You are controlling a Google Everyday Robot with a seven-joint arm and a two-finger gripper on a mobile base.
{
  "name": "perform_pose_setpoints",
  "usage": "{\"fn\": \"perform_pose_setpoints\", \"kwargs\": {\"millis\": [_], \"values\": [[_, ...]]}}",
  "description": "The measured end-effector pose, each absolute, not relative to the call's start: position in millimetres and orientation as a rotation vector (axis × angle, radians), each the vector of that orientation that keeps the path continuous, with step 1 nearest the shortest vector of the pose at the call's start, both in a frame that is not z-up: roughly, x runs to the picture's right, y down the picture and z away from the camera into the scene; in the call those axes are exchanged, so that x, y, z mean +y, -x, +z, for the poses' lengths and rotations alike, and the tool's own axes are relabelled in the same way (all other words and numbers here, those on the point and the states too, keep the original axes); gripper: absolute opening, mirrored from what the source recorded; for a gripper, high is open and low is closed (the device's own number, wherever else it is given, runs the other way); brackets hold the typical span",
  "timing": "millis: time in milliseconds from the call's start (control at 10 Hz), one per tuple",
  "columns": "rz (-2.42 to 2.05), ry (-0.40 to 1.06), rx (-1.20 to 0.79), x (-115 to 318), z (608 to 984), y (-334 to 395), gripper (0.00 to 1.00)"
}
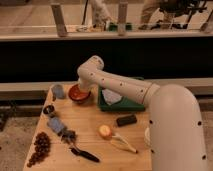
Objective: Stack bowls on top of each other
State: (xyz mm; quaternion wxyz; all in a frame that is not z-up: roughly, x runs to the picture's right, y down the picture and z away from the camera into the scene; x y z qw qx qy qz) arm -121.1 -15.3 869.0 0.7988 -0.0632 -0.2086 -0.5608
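Observation:
An orange-red bowl (76, 93) with a darker outside sits at the back left of the wooden table (95, 120). I cannot tell whether it is one bowl or a stack. My gripper (83, 89) is at the bowl's right rim, at the end of the white arm (120, 86), which reaches in from the right. The arm's wrist hides most of the gripper. No other bowl shows elsewhere.
A small grey-blue cup (58, 91) stands left of the bowl. A green tray (131, 104) with a white item (111, 96) lies to its right. In front are a black block (126, 120), an orange fruit (104, 131), a dark utensil (85, 155) and a cluster of dark beads (39, 148).

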Motion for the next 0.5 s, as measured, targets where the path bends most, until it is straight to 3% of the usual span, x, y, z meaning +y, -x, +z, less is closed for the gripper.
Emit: {"fn": "perform_pose_setpoints", "kwargs": {"millis": [100, 500], "values": [[-1.200, 0.137, -0.444, -15.2, 869.2, 119.9, 0.66], [-1.201, 0.136, -0.444, -15.4, 868.9, 120.9, 0.67]]}}
